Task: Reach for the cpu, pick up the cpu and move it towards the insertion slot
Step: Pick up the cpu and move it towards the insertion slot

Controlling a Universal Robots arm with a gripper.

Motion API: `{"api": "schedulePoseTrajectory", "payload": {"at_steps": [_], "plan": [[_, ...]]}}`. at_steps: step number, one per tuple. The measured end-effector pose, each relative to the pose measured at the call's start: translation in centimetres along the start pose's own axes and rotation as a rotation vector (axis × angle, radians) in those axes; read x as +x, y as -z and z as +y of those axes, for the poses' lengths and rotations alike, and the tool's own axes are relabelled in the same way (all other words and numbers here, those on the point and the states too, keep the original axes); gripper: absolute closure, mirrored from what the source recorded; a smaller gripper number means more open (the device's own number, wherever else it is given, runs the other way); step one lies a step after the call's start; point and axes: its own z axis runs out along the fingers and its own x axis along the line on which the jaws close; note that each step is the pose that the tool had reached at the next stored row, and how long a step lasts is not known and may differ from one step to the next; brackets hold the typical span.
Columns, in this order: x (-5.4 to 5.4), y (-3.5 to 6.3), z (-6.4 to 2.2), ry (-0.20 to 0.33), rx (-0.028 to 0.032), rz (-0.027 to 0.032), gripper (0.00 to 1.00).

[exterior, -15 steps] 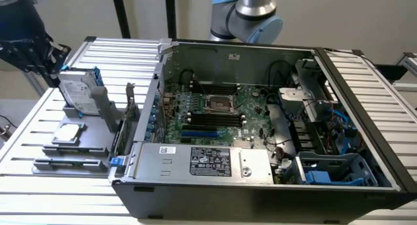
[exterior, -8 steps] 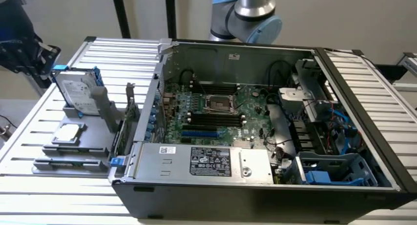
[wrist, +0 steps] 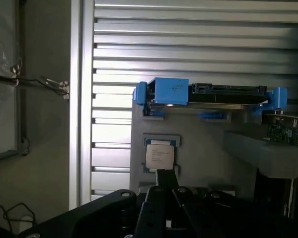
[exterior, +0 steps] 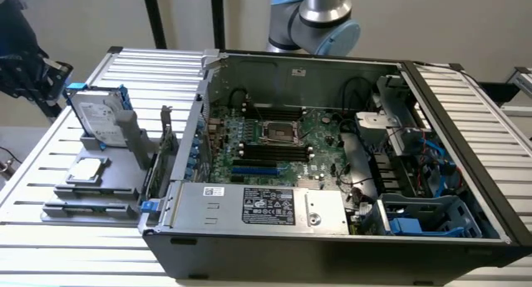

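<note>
On the grey plastic holder (exterior: 123, 169) at the exterior view's left, beside the open black computer case (exterior: 332, 253), we see the cpu (exterior: 86, 170), a small flat square chip with a silvery top and pale rim. It lies unheld near the upright silver hard drive with blue rails (exterior: 96, 116). The insertion slot (exterior: 278, 132), a square metal-framed socket, sits on the green motherboard (exterior: 320, 122), well apart from it. The black gripper (wrist: 165, 184) faces the cpu (wrist: 160, 156); it is pressed together.
</note>
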Motion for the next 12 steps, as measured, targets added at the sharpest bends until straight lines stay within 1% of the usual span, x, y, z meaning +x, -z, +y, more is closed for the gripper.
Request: {"api": "schedulePoseTrajectory", "payload": {"at_steps": [4,6,7,8,10,11,12], "plan": [[0.0,0.0,0.0,0.0,-0.0001,-0.0001,0.88],[0.0,0.0,-0.01,0.0,0.0,0.0,0.76],[0.0,0.0,-0.01,0.0,0.0,0.0001,0.76],[0.0,0.0,-0.01,0.0,0.0001,0.0005,0.7],[-0.02,-0.03,-0.02,0.0,-0.0002,0.0022,0.58],[-0.03,-0.05,-0.03,0.0,0.0,0.0037,0.58],[-0.04,-0.09,-0.04,0.0,0.0,0.0051,0.53]]}}
